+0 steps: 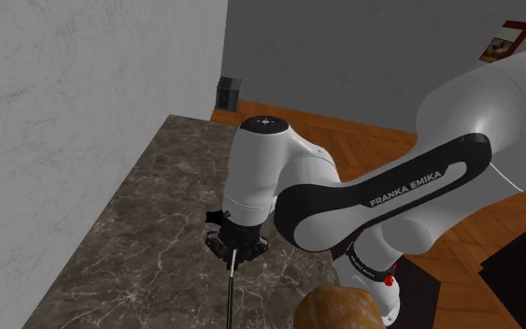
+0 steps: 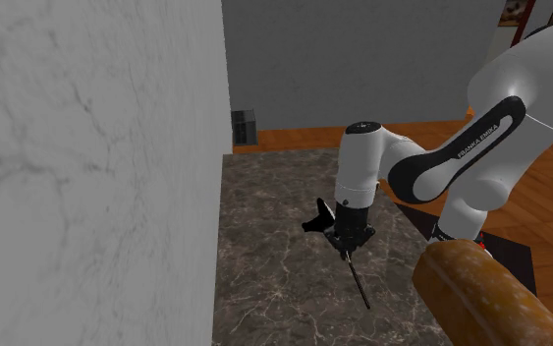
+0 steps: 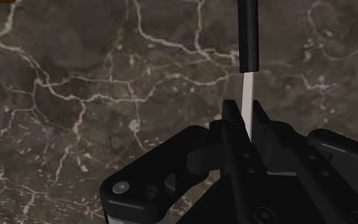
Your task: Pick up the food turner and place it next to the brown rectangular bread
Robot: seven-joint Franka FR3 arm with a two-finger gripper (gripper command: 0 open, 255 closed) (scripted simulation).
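The food turner (image 2: 355,273) has a thin pale shaft, a black handle (image 3: 248,35) and a dark blade (image 2: 315,218). My gripper (image 2: 346,246) is shut on the pale shaft (image 3: 248,95), with the blade sticking out on one side and the handle slanting down on the other. In the shoulder view the gripper (image 1: 235,250) points down at the dark marble counter (image 1: 149,215), and the shaft (image 1: 231,290) runs toward the picture's bottom edge. The brown bread (image 1: 340,308) lies close by at that view's lower right; it is the large brown loaf (image 2: 480,295) in the second exterior view.
A pale marbled wall (image 1: 55,112) borders the counter along the shoulder view's left. Beyond the counter's far edge are a wooden floor (image 1: 363,135) and a small dark box (image 1: 228,92) against the grey wall. The robot's stand (image 1: 522,271) sits at lower right.
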